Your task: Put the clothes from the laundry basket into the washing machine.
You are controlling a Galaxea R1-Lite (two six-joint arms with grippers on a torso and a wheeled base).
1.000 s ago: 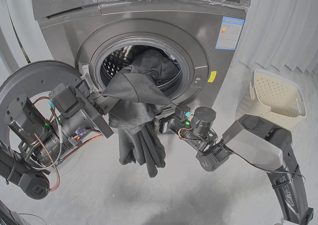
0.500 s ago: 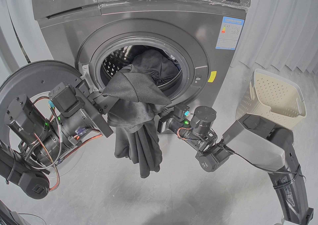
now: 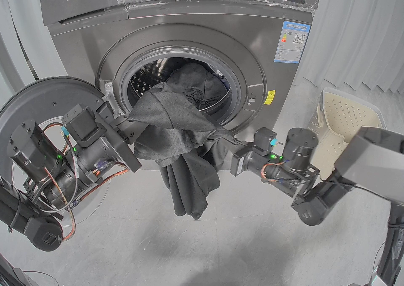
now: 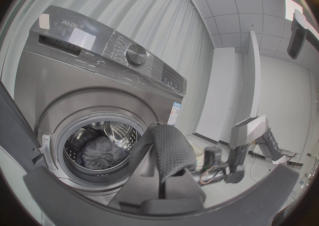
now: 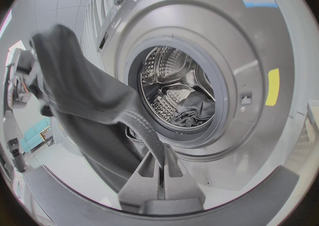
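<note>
Holding dark clothes [image 3: 202, 85] (more hang outside), the washing machine [image 3: 252, 47] stands open.

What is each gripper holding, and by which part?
Both hold one dark garment: left gripper at its upper fold, right gripper at a ribbed edge.

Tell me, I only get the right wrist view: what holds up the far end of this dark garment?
Observer: The left gripper; the dark garment is draped over its shut fingers.
Operator: Does any of it hang loose?
Observer: Yes, a long fold hangs in front of the washing machine, below its door opening.
Operator: Is the laundry basket empty?
Observer: The cream laundry basket, on the robot's right, shows no clothes in the part I see.
</note>
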